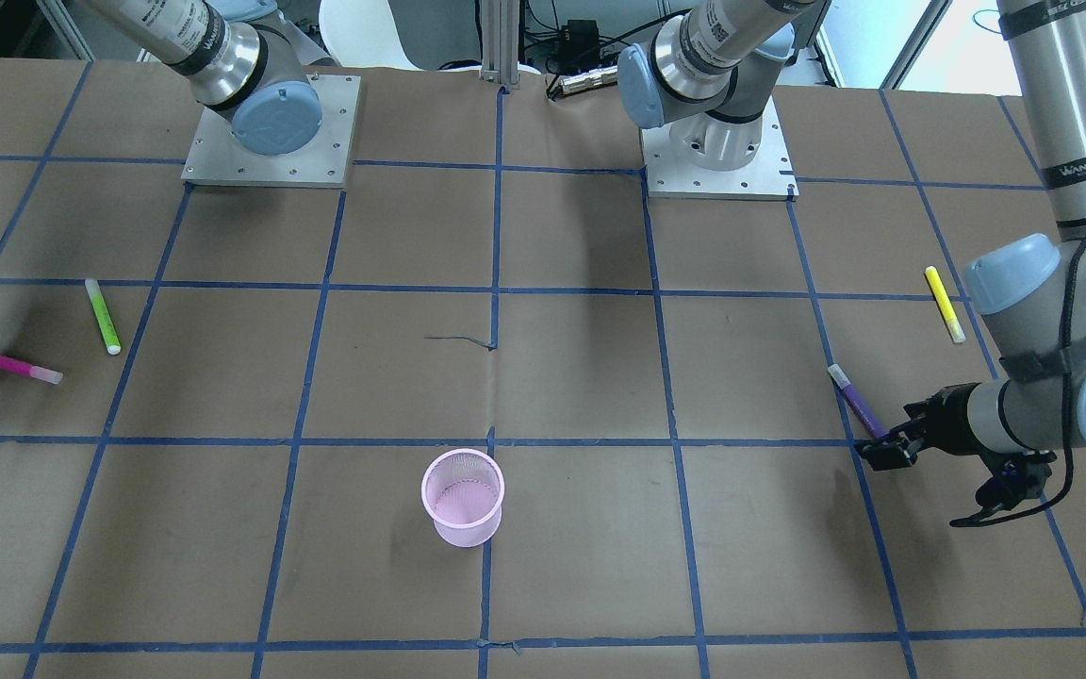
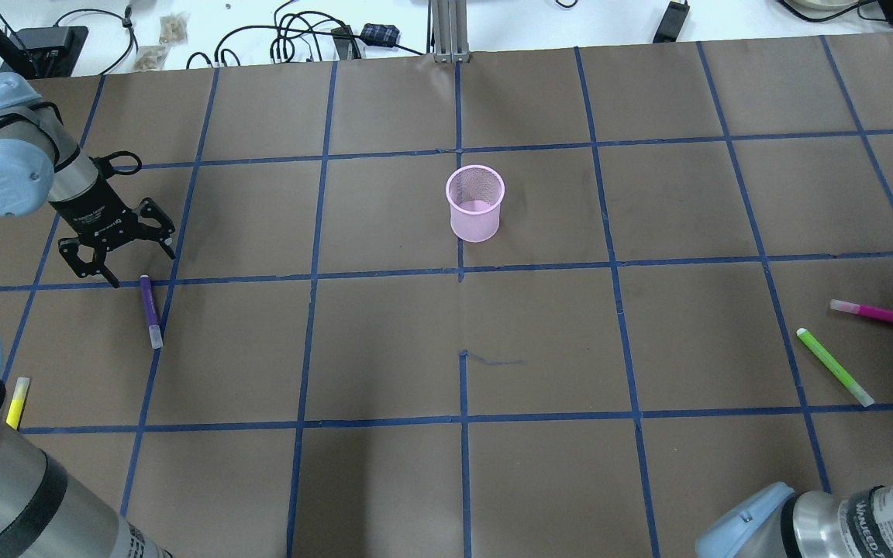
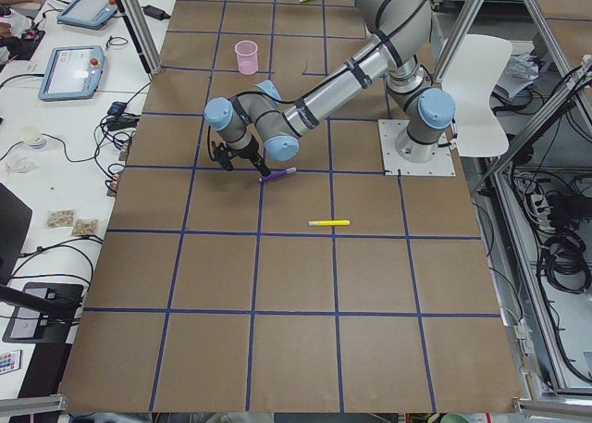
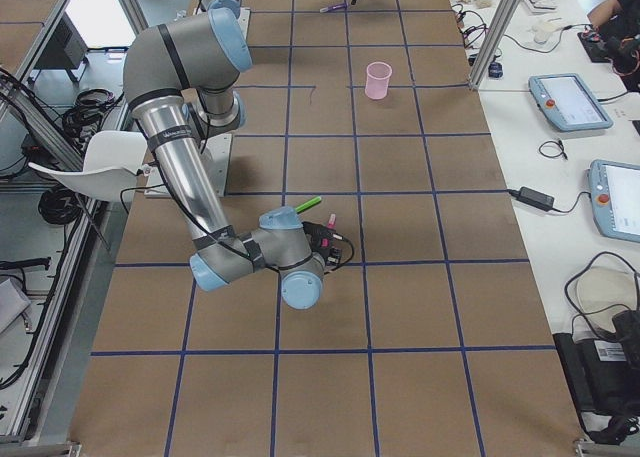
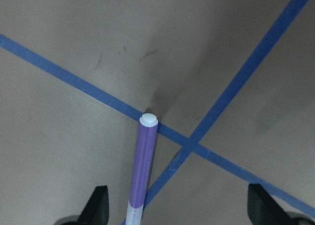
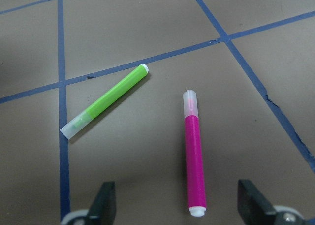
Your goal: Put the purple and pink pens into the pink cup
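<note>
The pink mesh cup stands upright and empty near the table's middle, and it also shows in the front view. The purple pen lies flat at the left. My left gripper is open and low, straddling the pen's far end. In the left wrist view the purple pen lies between the fingertips, nearer the left one. The pink pen lies flat at the right. In the right wrist view my right gripper is open above the pink pen, apart from it.
A green pen lies beside the pink pen and shows in the right wrist view. A yellow pen lies near my left arm. Blue tape lines grid the brown table. Cables and boxes lie beyond the far edge.
</note>
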You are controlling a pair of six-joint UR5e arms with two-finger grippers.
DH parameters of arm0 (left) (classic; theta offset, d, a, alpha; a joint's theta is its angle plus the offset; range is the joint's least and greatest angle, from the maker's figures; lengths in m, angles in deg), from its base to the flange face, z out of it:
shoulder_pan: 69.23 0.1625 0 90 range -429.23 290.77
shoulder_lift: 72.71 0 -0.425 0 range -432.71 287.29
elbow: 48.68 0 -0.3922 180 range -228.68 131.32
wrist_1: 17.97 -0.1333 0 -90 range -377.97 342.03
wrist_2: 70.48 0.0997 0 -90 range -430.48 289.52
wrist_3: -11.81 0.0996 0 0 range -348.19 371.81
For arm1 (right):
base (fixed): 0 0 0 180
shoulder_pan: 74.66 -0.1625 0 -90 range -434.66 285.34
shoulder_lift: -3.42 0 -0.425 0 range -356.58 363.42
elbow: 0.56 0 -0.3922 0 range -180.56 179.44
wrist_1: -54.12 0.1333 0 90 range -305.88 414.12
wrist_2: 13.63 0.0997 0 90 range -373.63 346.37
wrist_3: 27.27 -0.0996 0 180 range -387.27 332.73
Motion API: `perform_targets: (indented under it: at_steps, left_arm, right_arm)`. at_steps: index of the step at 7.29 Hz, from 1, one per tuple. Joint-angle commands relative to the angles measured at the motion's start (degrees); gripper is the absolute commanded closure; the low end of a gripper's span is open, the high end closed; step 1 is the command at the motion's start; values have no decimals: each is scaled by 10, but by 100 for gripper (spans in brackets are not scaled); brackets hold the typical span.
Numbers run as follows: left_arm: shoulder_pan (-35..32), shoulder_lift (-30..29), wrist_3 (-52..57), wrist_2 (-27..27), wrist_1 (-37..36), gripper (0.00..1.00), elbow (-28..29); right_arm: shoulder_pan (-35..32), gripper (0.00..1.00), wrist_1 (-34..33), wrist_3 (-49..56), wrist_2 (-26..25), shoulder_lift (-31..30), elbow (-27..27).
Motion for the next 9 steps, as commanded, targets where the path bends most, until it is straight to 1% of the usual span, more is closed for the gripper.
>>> perform_targets:
  at_steps: [1,2,3,5,6,7,8,9]
  left_arm:
    - [3,-17,8,2,-3,0,1]
    - [4,-17,10,1,-3,0,1]
    - [4,-17,27,2,-3,3,1]
    - [20,-23,37,0,4,8,-5]
    - [20,-23,37,0,5,21,-6]
    - [20,-22,34,-2,6,33,-6]
    - [20,-23,35,-4,6,51,-6]
    - [20,-23,36,-19,6,60,-6]
  right_arm:
    - [-1,12,-11,8,20,24,4]
    - [-1,11,-23,0,19,28,8]
    - [-1,16,-28,7,19,35,9]
    - [0,17,-28,6,19,42,9]
    - [-1,19,-30,7,19,43,9]
    - [-1,19,-30,7,19,43,9]
    - [-1,19,-28,6,20,44,11]
    - [-1,19,-39,7,20,44,20]
